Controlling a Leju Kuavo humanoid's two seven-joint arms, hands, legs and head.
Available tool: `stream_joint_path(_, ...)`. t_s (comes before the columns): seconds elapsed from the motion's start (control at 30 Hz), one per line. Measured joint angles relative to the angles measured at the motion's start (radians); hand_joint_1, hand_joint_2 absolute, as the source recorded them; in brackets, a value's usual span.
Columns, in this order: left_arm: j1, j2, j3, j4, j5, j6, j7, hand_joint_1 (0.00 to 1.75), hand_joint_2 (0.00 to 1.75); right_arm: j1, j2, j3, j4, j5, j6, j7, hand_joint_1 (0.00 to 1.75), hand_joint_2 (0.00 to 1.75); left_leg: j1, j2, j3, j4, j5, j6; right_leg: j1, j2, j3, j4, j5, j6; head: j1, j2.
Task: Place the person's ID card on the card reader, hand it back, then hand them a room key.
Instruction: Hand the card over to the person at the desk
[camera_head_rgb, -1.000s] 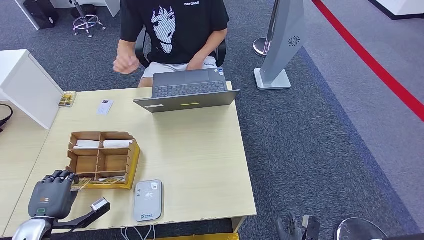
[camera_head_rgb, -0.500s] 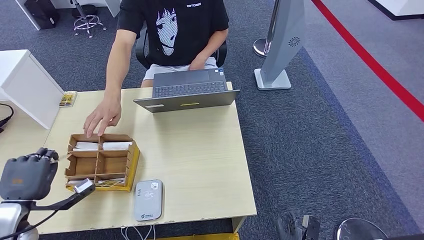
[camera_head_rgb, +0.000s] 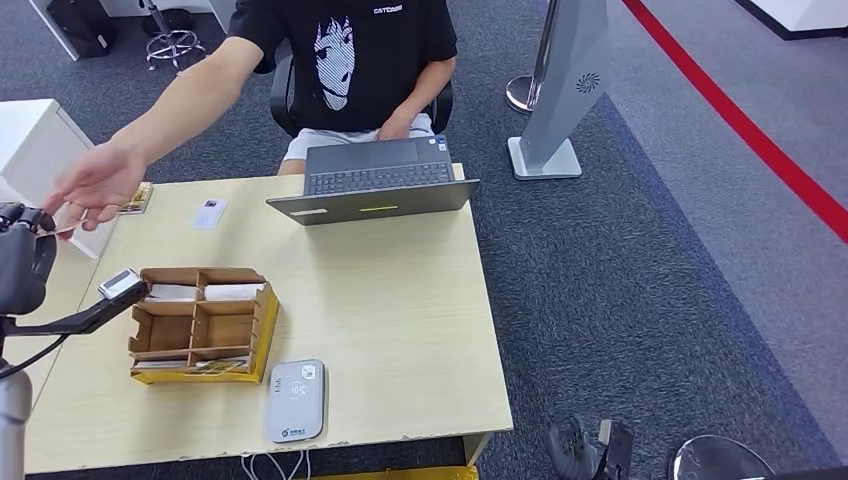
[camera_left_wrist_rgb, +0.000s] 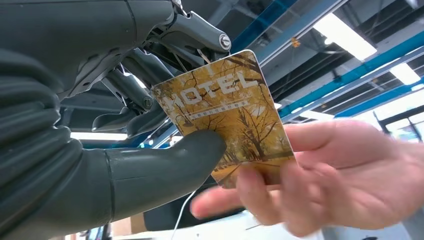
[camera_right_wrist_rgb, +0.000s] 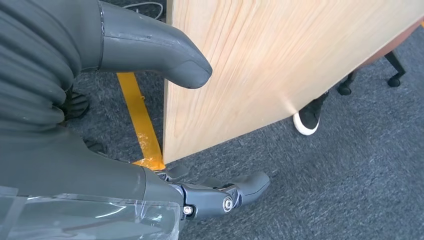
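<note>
The left robot hand (camera_left_wrist_rgb: 100, 130) pinches the key card (camera_left_wrist_rgb: 227, 117) by one end; the person's hand (camera_left_wrist_rgb: 340, 180) already touches its far end.

The right robot hand (camera_right_wrist_rgb: 150, 125) hangs open, holding nothing.

Head view: high up, facing forward and down over the desk (camera_head_rgb: 400, 310) toward the seated person (camera_head_rgb: 350, 60). Left wrist view: very close behind the left hand (camera_left_wrist_rgb: 100, 125), tilted up at the ceiling lights, meeting the person's hand (camera_left_wrist_rgb: 350, 180), shared with head view. Right wrist view: low beside the desk side (camera_right_wrist_rgb: 280, 65), facing the carpet.
</note>
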Motion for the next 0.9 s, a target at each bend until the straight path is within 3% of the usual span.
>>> stream_joint_path(0.17, -0.077, 0.000, -0.001, 0.101, -0.004, 0.005, 0.020, 1.75, 1.75, -0.009, 0.004, 0.017, 0.003, 0.001, 0.000, 0.003, 0.00, 1.75, 0.000, 0.000, 0.000, 0.000, 0.000, 0.000, 0.000, 0.000, 0.000, 0.000, 0.000, 0.000, 0.000, 0.000)
stream_joint_path(0.3, -0.102, 0.000, -0.001, 0.154, -0.003, 0.009, 0.021, 1.45, 1.75, -0.012, 0.008, 0.023, 0.006, 0.001, 0.000, 0.004, 0.00, 1.75, 0.000, 0.002, 0.000, 0.000, 0.000, 0.000, 0.000, 0.002, 0.000, 0.000, 0.000, -0.001, 0.000, 0.000)
stream_joint_path(0.43, -0.110, -0.001, -0.001, 0.176, -0.002, 0.013, 0.021, 1.45, 1.75, -0.012, 0.010, 0.028, 0.010, 0.001, -0.001, 0.005, 0.00, 1.75, 0.000, 0.007, 0.000, 0.000, 0.000, 0.000, 0.000, 0.007, -0.001, 0.000, 0.001, -0.001, 0.000, 0.000)
stream_joint_path(0.57, -0.113, -0.001, -0.001, 0.184, -0.002, 0.013, 0.021, 0.06, 1.75, -0.012, 0.011, 0.029, 0.013, 0.000, -0.001, 0.005, 0.00, 1.75, 0.000, 0.009, 0.000, 0.000, -0.002, -0.001, 0.000, 0.008, -0.002, 0.000, 0.001, -0.001, 0.000, 0.000)
stream_joint_path(0.77, -0.100, -0.007, 0.000, 0.186, -0.002, 0.041, 0.018, 0.00, 1.75, -0.011, 0.011, 0.030, 0.016, -0.005, -0.003, 0.005, 0.00, 1.75, 0.000, 0.007, 0.000, 0.000, -0.002, -0.001, 0.000, 0.006, -0.002, 0.000, 0.000, -0.001, 0.000, 0.000)
stream_joint_path(0.9, -0.026, -0.035, 0.015, 0.094, 0.015, 0.100, 0.006, 0.00, 1.75, -0.005, 0.011, 0.030, 0.016, -0.021, -0.008, 0.004, 0.00, 1.75, 0.000, 0.007, 0.000, 0.000, -0.002, -0.001, 0.000, 0.006, -0.002, 0.000, 0.000, -0.001, 0.000, 0.000)
